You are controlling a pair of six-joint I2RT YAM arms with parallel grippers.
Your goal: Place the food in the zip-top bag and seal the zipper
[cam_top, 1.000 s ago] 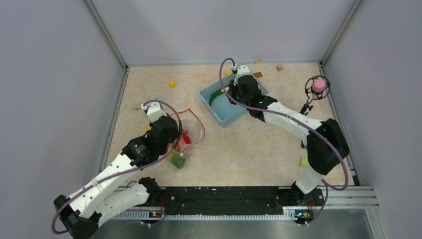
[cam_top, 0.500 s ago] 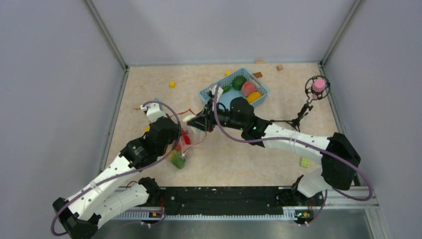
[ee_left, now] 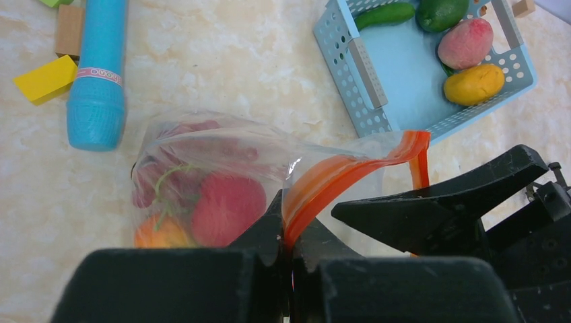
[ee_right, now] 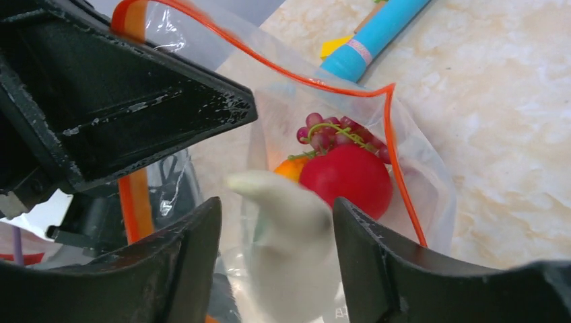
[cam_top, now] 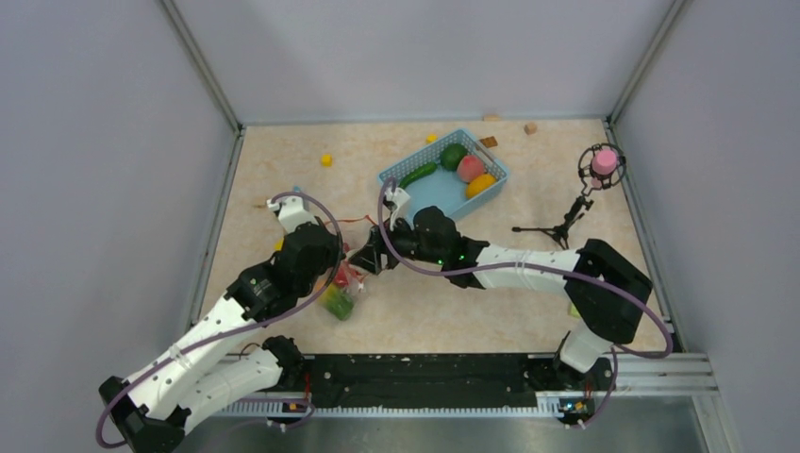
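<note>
**Loading step: pass the held item through the open mouth**

The bag (ee_left: 202, 175) lies on the worktop (cam_top: 453, 321) at centre-left of the top view. It already contains a tomato (ee_right: 347, 176), grapes (ee_right: 330, 131) and an orange (ee_right: 291, 168). The left jaws are pinched tight on the zipper (ee_left: 343, 171), lifting 1 lip of the mouth. The right jaws are parting around a pale item (ee_right: 289, 269), poised at the opening.

1. Carry the item past the orange strip before fully releasing; it appears close to the raised lip.
2. Open the right jaws fully only once the item is inside.
3. Do not slacken the left grip; the film would likely collapse.

4 pieces lie in the basket (ee_left: 350, 81).
</note>
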